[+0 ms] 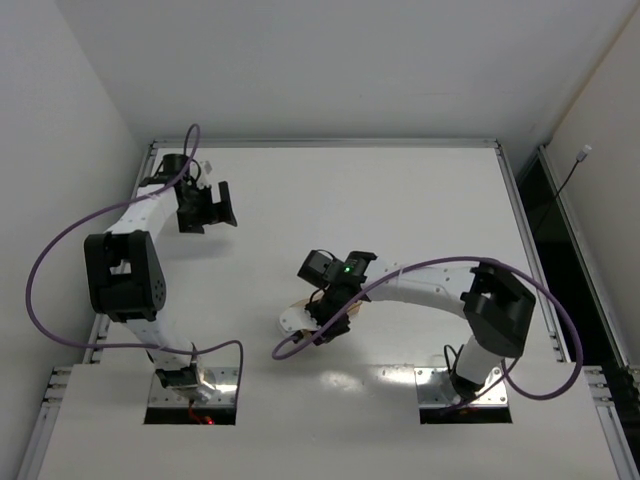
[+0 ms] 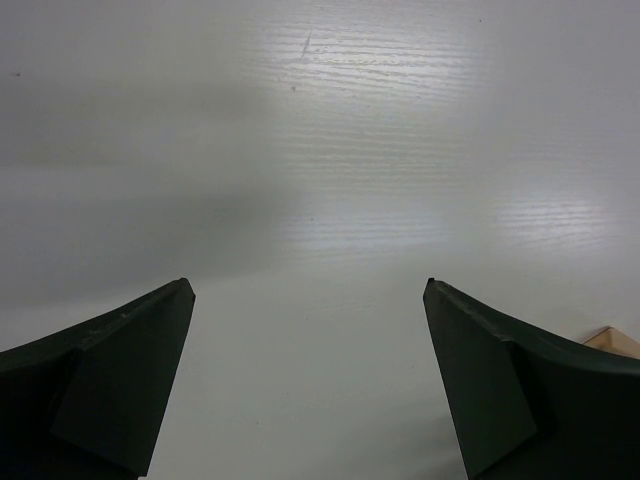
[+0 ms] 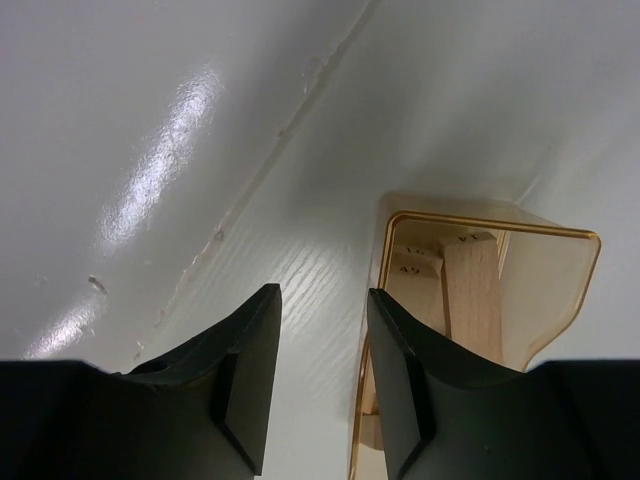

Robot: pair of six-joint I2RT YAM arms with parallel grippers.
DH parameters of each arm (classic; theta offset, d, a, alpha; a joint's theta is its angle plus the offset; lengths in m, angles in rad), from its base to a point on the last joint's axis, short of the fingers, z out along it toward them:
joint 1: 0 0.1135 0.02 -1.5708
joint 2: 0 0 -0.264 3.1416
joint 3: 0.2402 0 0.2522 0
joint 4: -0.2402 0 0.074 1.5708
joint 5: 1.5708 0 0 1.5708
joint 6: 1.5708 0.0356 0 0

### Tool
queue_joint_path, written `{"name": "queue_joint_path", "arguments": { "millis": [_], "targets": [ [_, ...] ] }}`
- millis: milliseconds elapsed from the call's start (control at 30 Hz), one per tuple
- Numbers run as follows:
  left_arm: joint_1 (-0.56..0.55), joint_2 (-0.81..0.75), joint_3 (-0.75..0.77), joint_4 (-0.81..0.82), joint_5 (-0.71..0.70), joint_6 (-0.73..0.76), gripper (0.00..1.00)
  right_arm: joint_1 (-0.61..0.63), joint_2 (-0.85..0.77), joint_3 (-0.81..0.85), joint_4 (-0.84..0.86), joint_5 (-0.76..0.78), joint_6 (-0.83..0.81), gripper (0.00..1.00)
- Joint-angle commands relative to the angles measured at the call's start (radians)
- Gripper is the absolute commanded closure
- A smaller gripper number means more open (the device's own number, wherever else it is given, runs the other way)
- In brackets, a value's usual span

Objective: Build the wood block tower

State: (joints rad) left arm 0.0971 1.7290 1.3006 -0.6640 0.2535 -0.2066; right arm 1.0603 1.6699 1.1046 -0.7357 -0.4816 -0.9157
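The white table, glossy with glare and boxed in by plain white walls, carries a see-through amber tray near its front middle, and the wooden blocks lie inside it. The right gripper hangs at the tray's rim, fingers slightly apart and empty (a narrow gap). The left gripper, far left, spreads its fingers wide above the table.

In the right wrist view, at about three o'clock, small dark printed characters are showing on the ends of the wood blocks lying in the translucent tray. One is looking like "49", but the marks are too small and blurred to read surely.
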Motion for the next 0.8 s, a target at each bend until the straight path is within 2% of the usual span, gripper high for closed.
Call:
{"name": "queue_joint_path", "arguments": {
  "millis": [0,333,500,767],
  "targets": [
    [0.019,-0.016,0.026,0.006,0.035,0.016,0.0,0.0,0.025,0.043,0.039,-0.026,0.032,0.63],
    [0.029,-0.006,0.006,0.017,0.044,0.026,0.0,-0.01,0.025,0.034,0.071,0.005,0.041,0.65],
    [0.029,0.017,-0.003,0.017,0.044,0.035,0.0,-0.01,-0.076,-0.043,0.113,0.005,0.029,0.66],
    [0.029,0.017,-0.021,0.035,0.075,0.015,0.0,-0.019,-0.105,-0.08,0.163,0.015,0.029,0.67]
  ]
}}
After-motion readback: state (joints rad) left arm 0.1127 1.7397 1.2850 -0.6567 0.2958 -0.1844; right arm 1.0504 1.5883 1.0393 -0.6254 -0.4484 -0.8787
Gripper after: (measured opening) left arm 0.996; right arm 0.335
